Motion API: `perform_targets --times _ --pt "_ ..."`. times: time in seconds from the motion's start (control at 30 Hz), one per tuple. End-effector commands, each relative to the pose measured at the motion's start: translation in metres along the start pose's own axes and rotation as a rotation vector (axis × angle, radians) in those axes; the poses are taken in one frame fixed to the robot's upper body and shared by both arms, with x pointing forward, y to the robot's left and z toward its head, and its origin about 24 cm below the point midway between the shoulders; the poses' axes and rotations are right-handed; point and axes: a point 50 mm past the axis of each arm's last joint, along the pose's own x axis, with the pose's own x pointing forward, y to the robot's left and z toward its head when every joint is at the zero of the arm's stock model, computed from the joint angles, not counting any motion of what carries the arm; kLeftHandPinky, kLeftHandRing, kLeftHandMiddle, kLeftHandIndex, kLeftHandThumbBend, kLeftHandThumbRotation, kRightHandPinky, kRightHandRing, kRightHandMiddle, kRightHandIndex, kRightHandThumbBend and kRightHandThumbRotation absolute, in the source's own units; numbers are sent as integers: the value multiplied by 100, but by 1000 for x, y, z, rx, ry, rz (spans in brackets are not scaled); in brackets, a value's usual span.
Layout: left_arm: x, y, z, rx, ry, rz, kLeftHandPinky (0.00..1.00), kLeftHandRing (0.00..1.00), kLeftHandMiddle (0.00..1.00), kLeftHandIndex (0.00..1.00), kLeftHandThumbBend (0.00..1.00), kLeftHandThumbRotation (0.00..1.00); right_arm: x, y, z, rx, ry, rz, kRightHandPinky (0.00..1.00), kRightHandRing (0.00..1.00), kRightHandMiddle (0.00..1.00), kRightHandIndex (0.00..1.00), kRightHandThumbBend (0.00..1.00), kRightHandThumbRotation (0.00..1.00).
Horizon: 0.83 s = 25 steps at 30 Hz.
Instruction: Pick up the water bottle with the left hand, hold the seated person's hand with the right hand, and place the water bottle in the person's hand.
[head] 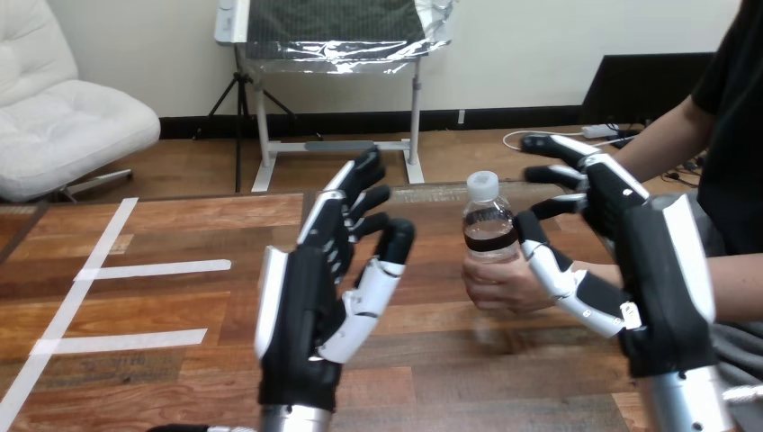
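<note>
We looked from the head, forward and down across the table (pixel 162 306); its near part lay close beneath us.

Reddish-brown wood grain in planks across the desk (pixel 468 378), with white tape stripes (pixel 162 268) at its left. Clear plastic on the water bottle (pixel 489 220), topped by a white cap (pixel 482 184) and ringed by a dark band (pixel 490 241). Black on both the left hand (pixel 306 306) and the right hand (pixel 661 279), with white shells (pixel 270 297) on their backs and black-and-white fingers (pixel 360 193). Silver on the forearms (pixel 688 405).
</note>
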Motion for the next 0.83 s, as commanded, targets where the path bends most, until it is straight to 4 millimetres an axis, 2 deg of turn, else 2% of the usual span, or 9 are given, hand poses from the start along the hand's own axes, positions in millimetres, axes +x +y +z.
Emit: perform_targets --times 0.0,0.43,0.8 --pt "-5 0 17 -35 -100 51 79 84 86 86 45 66 6 3 4 46 -65 -32 53 72 80 75 21 0" --pt "-23 4 20 -13 -117 117 76 81 84 84 43 68 2 15 2 147 -91 -55 60 77 81 73 18 0" --pt "-33 7 17 -5 -116 149 76 81 83 83 42 67 2 20 1 149 -109 -37 59 73 77 72 17 1"
